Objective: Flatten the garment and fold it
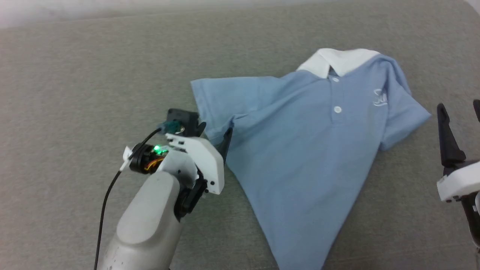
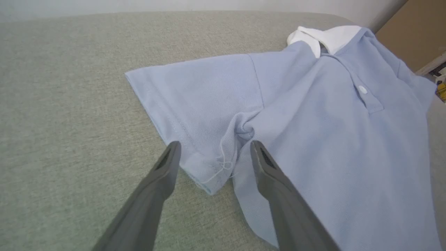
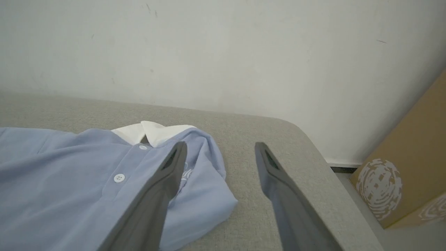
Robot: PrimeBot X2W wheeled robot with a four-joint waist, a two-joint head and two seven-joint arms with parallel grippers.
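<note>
Left gripper (image 1: 214, 134): fingers spread, nothing held, tips straddling lower hem corner of polo shirt (image 1: 307, 150) sleeve (image 1: 221, 97) at armpit. Right gripper (image 1: 460, 112): fingers apart, empty, just beside opposite sleeve, not touching cloth. Shirt lies front up on grey fabric surface (image 1: 75, 75), white collar (image 1: 339, 60) at far side, body creased. Cardboard box (image 3: 411, 174) past surface corner.

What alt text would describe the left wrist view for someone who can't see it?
A light blue polo shirt with a white collar lies on a grey fabric surface. The open left gripper has its two dark fingers either side of the bunched sleeve underarm.
</note>
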